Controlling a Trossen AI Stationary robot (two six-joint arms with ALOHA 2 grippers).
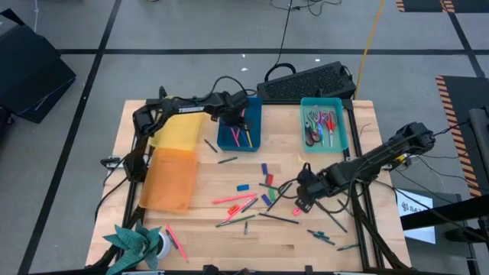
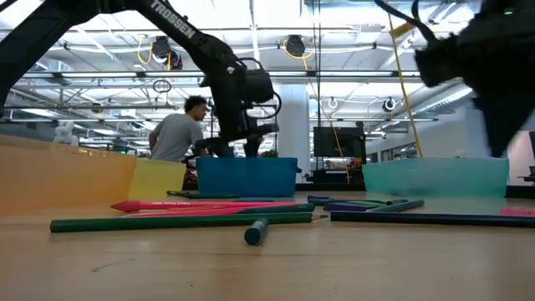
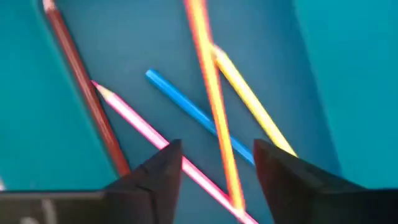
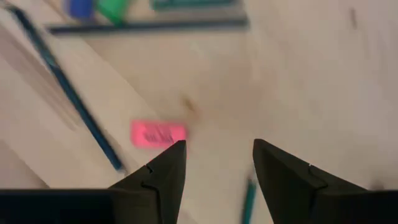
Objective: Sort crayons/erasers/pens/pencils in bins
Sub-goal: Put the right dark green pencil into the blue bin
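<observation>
Right fingers (image 4: 158, 171) stand apart and empty over the desk (image 4: 298, 74), a pink eraser (image 4: 158, 134) just beyond one tip; left fingers (image 3: 155, 174), parted and empty, hang inside the blue bin (image 3: 37, 143).

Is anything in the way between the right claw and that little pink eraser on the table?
Nothing visible. The open right gripper hovers beside the pink eraser, with only bare table between them.

The left gripper (image 3: 214, 155) hangs over the blue bin (image 1: 239, 127), fingers parted; the right gripper (image 4: 214, 155), fingers parted, hovers well apart from it.
</observation>
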